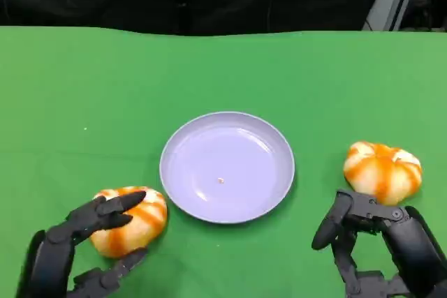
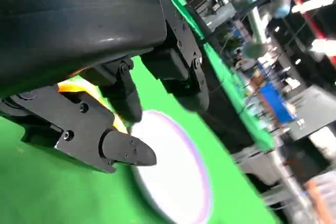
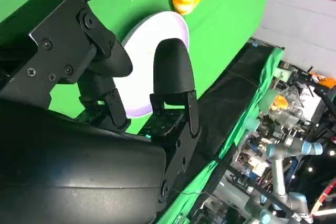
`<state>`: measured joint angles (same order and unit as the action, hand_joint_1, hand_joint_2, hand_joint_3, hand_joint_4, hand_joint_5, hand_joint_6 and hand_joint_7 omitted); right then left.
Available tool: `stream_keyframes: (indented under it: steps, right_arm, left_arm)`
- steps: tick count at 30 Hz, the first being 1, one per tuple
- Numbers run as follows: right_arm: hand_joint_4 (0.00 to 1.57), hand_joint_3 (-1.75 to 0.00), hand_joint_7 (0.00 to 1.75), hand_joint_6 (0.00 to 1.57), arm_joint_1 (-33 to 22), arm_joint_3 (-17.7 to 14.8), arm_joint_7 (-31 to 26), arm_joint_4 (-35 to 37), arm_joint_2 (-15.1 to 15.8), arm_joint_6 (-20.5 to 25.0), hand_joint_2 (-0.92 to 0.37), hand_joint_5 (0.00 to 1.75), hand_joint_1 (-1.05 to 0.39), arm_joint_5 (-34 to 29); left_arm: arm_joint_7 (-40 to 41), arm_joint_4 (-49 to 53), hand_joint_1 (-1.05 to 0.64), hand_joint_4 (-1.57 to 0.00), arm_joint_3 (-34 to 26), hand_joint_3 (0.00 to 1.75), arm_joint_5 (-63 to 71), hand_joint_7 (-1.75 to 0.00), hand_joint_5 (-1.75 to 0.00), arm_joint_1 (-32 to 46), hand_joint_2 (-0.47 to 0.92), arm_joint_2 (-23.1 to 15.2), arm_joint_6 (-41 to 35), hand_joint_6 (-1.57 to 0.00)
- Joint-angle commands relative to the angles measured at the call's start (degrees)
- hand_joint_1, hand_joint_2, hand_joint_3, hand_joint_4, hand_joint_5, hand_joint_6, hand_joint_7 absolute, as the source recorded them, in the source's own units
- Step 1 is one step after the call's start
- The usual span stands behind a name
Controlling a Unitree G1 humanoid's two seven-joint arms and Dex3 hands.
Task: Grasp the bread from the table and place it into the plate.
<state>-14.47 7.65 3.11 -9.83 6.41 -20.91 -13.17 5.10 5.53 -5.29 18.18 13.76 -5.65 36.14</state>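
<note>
Reaching for the round orange-striped bread (image 1: pixel 129 220), the left hand (image 1: pixel 87 242) sat beside the round lilac plate (image 1: pixel 228 166); the right hand (image 1: pixel 380 246) was spread, empty.

Two white breads (image 1: pixel 130 221) (image 1: pixel 383 170) striped orange, a pale lavender plate (image 1: pixel 188 141), green tablecloth (image 1: pixel 84 88), black fingers (image 1: pixel 115 207)

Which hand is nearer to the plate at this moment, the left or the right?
Left. The left hand, its fingers above one bread, sits just beside the plate rim. The right hand lies farther off, below the other bread.
</note>
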Motion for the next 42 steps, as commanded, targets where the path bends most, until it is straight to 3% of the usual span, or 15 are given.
stream_keyframes:
  steps: [1, 8, 18, 25, 33, 34, 35, 36, 37, 39, 40, 42]
  right_arm:
    - [0.84, -1.43, 1.32, 0.8, 0.0, -0.3, -0.2, 0.1, 0.7, -0.3, -0.32, 1.61, 0.12, -0.2]
    - [0.83, -1.43, 1.32, 0.8, 0.0, -0.2, 0.2, -0.2, 0.6, 0.3, -0.32, 1.61, 0.11, 0.5]
    - [0.83, -1.43, 1.33, 0.79, -0.2, 0.0, 0.0, -0.6, 0.5, 0.4, -0.32, 1.63, 0.11, 0.2]
    - [0.84, -1.43, 1.33, 0.79, -0.3, 0.1, 0.3, -0.7, 0.4, 0.8, -0.32, 1.63, 0.09, 0.7]
    - [0.84, -1.44, 1.33, 0.79, -0.6, 0.1, 0.3, -1.1, 0.4, 0.7, -0.32, 1.61, 0.11, 0.6]
    - [0.84, -1.44, 1.32, 0.79, -0.7, 0.1, 0.3, -1.2, 0.3, 0.8, -0.32, 1.62, 0.11, 0.6]
    - [0.83, -1.44, 1.32, 0.79, -0.7, 0.1, 0.3, -1.3, 0.3, 0.9, -0.32, 1.61, 0.11, 0.5]
    - [0.83, -1.44, 1.33, 0.79, -0.8, 0.2, 0.3, -1.5, 0.3, 1.0, -0.32, 1.61, 0.11, 0.4]
    - [0.82, -1.44, 1.33, 0.79, -0.9, 0.2, 0.3, -1.6, 0.3, 1.1, -0.32, 1.61, 0.11, 0.3]
    - [0.82, -1.44, 1.33, 0.79, -1.0, 0.2, 0.2, -1.8, 0.2, 1.2, -0.32, 1.61, 0.1, 0.3]
    - [0.82, -1.44, 1.33, 0.79, -1.0, 0.1, 0.1, -1.7, 0.2, 1.1, -0.32, 1.61, 0.11, 0.3]
    - [0.83, -1.44, 1.33, 0.79, -0.8, 0.0, 0.0, -1.5, 0.2, 1.0, -0.32, 1.61, 0.11, 0.0]
  left_arm:
    - [2.0, -1.6, -0.33, -0.46, 0.3, 0.0, 6.4, 0.0, -0.28, -0.4, 0.88, -3.2, -2.8, -0.47]
    - [4.7, -5.1, -0.5, -0.44, 2.5, 0.0, 16.4, 0.0, -0.25, -0.9, 0.89, -4.8, -10.2, -0.44]
    - [3.2, -9.3, -0.48, -0.44, 10.5, 0.0, 35.5, -0.01, -0.23, -3.9, 0.9, -8.0, -28.9, -0.4]
    - [3.1, -4.4, -0.43, -0.5, 15.9, 0.0, 40.4, -0.02, -0.23, -8.9, 0.88, -9.9, -36.3, -0.47]
    - [4.5, 8.0, -0.34, -0.61, 20.8, 0.01, 39.3, -0.04, -0.25, -16.5, 0.92, -9.7, -41.2, -0.55]
    - [5.0, 9.7, -0.31, -0.65, 21.1, 0.01, 38.8, -0.03, -0.35, -17.3, 0.92, -9.7, -41.3, -0.61]
    - [6.7, 11.8, -0.27, -0.63, 21.3, 0.0, 38.1, -0.03, -0.58, -18.2, 0.92, -9.6, -40.8, -0.69]
    - [8.6, 13.6, -0.2, -0.63, 21.3, 0.02, 37.0, -0.07, -1.1, -18.7, 0.92, -9.7, -39.5, -0.9]
    - [10.4, 15.1, -0.18, -0.66, 21.3, 0.08, 35.9, -0.1, -1.31, -19.1, 0.92, -9.9, -38.2, -1.02]
    - [12.5, 16.5, -0.17, -0.76, 21.5, 0.2, 34.5, -0.2, -1.45, -19.5, 0.92, -10.4, -36.7, -1.19]
    - [13.4, 16.7, -0.19, -0.75, 21.6, 0.22, 33.9, -0.64, -1.62, -19.5, 0.92, -10.7, -36.0, -1.08]
    - [15.4, 16.6, -0.18, -0.78, 21.4, 0.25, 32.5, -1.36, -1.72, -19.1, 0.92, -11.2, -34.3, -0.79]
